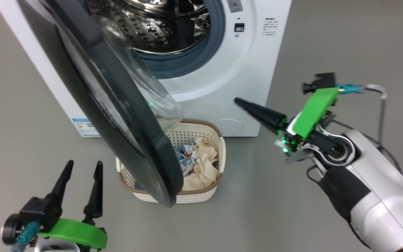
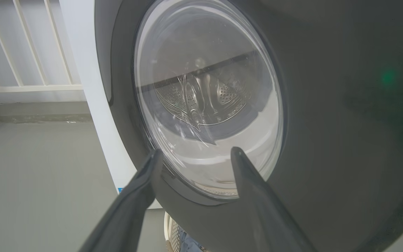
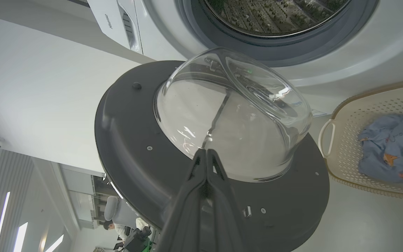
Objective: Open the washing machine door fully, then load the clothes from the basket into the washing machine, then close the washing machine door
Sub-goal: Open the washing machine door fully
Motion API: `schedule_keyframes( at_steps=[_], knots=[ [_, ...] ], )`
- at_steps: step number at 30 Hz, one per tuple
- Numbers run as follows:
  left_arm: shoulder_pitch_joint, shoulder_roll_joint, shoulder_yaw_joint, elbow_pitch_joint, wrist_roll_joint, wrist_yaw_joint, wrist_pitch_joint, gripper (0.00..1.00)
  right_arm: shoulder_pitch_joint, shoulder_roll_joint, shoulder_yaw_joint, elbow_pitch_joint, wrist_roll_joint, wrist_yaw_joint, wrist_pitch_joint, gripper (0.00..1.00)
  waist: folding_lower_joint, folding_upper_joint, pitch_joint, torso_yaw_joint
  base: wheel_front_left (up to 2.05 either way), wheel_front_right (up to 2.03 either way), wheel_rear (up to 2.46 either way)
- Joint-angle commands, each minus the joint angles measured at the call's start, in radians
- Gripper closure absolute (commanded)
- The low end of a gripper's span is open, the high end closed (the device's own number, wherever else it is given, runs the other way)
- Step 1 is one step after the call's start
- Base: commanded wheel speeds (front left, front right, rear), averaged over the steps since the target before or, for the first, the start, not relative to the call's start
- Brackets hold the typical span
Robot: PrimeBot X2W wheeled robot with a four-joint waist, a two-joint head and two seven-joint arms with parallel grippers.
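The washing machine (image 1: 243,70) stands ahead with its steel drum (image 1: 159,24) exposed. Its round black door (image 1: 117,105) is swung out part way, the glass bowl (image 3: 233,115) bulging toward the machine. The door hangs over the left part of the cream basket (image 1: 208,133) on the floor. Inside lie the clothes (image 1: 198,161), a light blue piece (image 3: 383,150) and a cream one. My left gripper (image 1: 84,167) is open at the lower left, facing the door's outer face (image 2: 327,122). My right gripper (image 1: 237,100) is shut, empty, pointing left toward the door's inner side, to the right of the basket.
Grey floor (image 1: 327,42) lies to the right of the machine and in front of the basket. A white railing (image 2: 23,84) stands behind the machine in the left wrist view. A person sits at a desk (image 3: 117,224) far off in the right wrist view.
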Motion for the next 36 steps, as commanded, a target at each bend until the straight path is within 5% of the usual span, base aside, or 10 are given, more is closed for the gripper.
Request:
schedule_keyframes(
  at_steps=[1, 3, 4, 18, 24, 30, 36],
  knots=[
    [-0.008, 0.026, 0.042, -0.032, 0.01, -0.002, -0.006, 0.0, 0.03, -0.013, -0.011, -0.061, -0.05, 0.003, -0.065, 0.85, 0.0, 0.0, -0.008, -0.023, 0.0, 0.0, 0.0],
    [0.0, 0.029, 0.047, -0.033, 0.01, -0.002, -0.006, 0.0, 0.052, -0.036, -0.018, -0.104, -0.1, 0.003, -0.132, 0.45, 0.0, 0.0, -0.012, -0.036, 0.0, 0.0, 0.0],
    [0.003, 0.03, 0.051, -0.034, 0.011, -0.002, -0.006, 0.0, 0.064, -0.046, -0.021, -0.122, -0.127, 0.003, -0.169, 0.02, 0.0, 0.0, -0.014, -0.042, 0.0, 0.0, 0.0],
    [0.039, 0.029, 0.084, -0.056, 0.019, -0.002, -0.006, 0.0, 0.237, -0.182, 0.002, -0.238, -0.643, 0.003, -0.698, 0.0, 0.0, 0.0, -0.035, -0.1, 0.0, 0.0, 0.0],
    [0.053, 0.026, 0.096, -0.064, 0.022, -0.002, -0.006, 0.0, 0.314, -0.171, -0.087, -0.23, -0.835, 0.003, -0.732, 0.0, 0.0, 0.0, -0.043, -0.11, 0.0, 0.0, 0.0],
    [0.077, 0.02, 0.11, -0.077, 0.025, -0.002, -0.006, 0.0, 0.459, -0.087, -0.304, -0.334, -1.11, 0.003, -0.734, 0.0, 0.0, 0.0, -0.055, -0.115, 0.0, 0.0, 0.0],
    [0.102, 0.008, 0.119, -0.085, 0.031, -0.002, -0.006, 0.0, 0.611, -0.003, -0.403, -0.402, -1.298, 0.003, -0.734, 0.0, 0.0, 0.0, -0.067, -0.115, 0.0, 0.0, 0.0]
  ],
)
